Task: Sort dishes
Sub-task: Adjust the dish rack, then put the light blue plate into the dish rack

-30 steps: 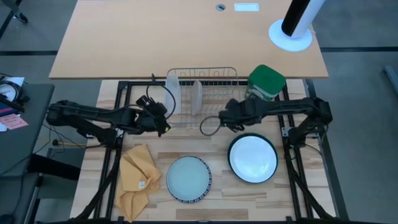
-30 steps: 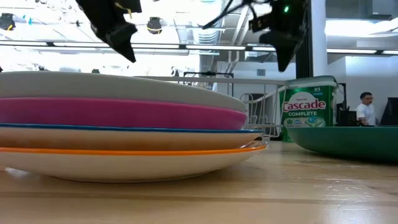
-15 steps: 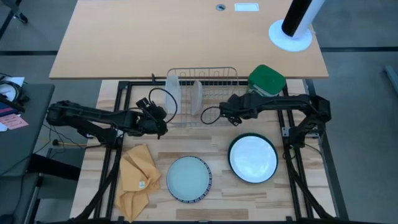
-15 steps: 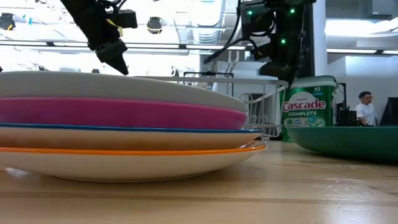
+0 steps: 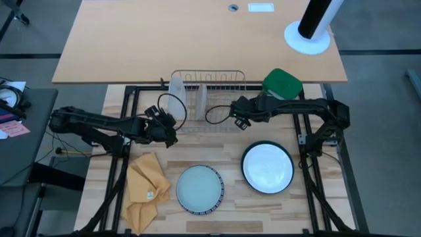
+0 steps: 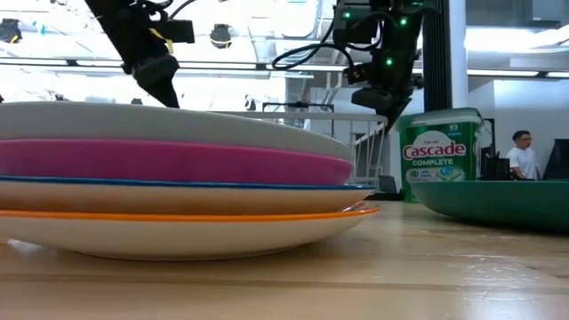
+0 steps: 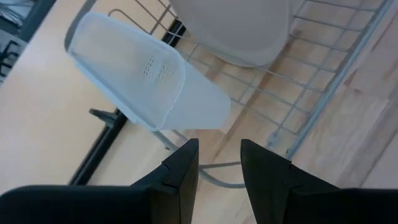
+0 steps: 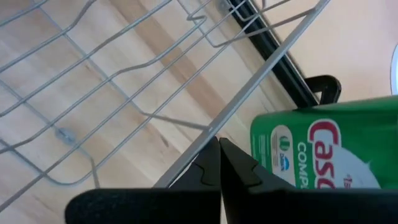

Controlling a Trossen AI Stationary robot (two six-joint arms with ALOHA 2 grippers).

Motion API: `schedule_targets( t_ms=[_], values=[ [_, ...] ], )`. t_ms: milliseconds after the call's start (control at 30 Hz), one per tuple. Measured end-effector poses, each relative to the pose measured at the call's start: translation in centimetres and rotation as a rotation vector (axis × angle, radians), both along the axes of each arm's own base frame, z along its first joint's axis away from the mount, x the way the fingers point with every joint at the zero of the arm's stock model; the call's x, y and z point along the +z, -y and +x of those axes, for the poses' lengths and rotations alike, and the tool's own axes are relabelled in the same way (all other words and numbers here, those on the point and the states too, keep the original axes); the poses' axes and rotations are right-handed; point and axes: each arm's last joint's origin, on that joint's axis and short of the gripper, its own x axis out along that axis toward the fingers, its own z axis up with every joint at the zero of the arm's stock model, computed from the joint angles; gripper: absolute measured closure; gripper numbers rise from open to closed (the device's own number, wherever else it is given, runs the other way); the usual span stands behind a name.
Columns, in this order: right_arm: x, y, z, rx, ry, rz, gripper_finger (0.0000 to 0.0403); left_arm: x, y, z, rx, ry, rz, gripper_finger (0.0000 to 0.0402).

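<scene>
The table (image 5: pixel 197 164) is pale wood slats, with both dark arms reaching in from the sides toward a wire rack (image 5: pixel 209 99) at its back edge.

The rack holds 2 things standing on edge: a frosted container (image 5: pixel 175 91) at its left end and a pale plate (image 5: pixel 201 99) beside it. In the left wrist view the container (image 7: pixel 140 78) leans across the wires with the plate (image 7: pixel 233 28) just beyond it.

At the front right lies the white plate (image 5: pixel 267 167) with its dark green rim, flat and alone. In the low view its green underside (image 6: pixel 498 203) shows at the right.

Left of it, front centre, sits the stack (image 5: pixel 200 189) of smaller plates, grey on top. The low view shows the layers: grey (image 6: pixel 160 124), pink (image 6: pixel 169 162), then an orange-edged one (image 6: pixel 178 227) at the bottom, perhaps with another between them; the edges are hard to separate.

A yellow cloth (image 5: pixel 145 185) lies crumpled left of the stack.

The green canister (image 5: pixel 281 85) stands right of the rack.

The left gripper (image 5: pixel 168 128) hangs just in front of the rack's left end, its fingers (image 7: pixel 180 177) a little apart and holding nothing.

The right gripper (image 5: pixel 235 113) sits at the rack's right end, fingers pressed together on its rim wire (image 8: pixel 249 93).
</scene>
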Motion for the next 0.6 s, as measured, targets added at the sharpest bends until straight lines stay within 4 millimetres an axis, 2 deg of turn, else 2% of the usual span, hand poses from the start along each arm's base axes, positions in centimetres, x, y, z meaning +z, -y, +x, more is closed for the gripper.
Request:
schedule_targets(
  t_ms=[267,433,600],
  values=[
    [0.1,0.7,0.0,0.03,-0.017,-0.01,0.0403,0.0,0.3,-0.1,-0.009,0.0,-0.027,0.0287],
    [0.5,0.5,-0.9,0.031,-0.13,-0.006,0.0403,1.5,0.8,-0.2,0.001,0.01,0.01,0.0287],
    [1.7,0.0,-1.1,0.013,-0.151,-0.004,0.0403,3.3,1.8,-0.2,-0.039,0.059,0.007,0.0287]
  ],
)
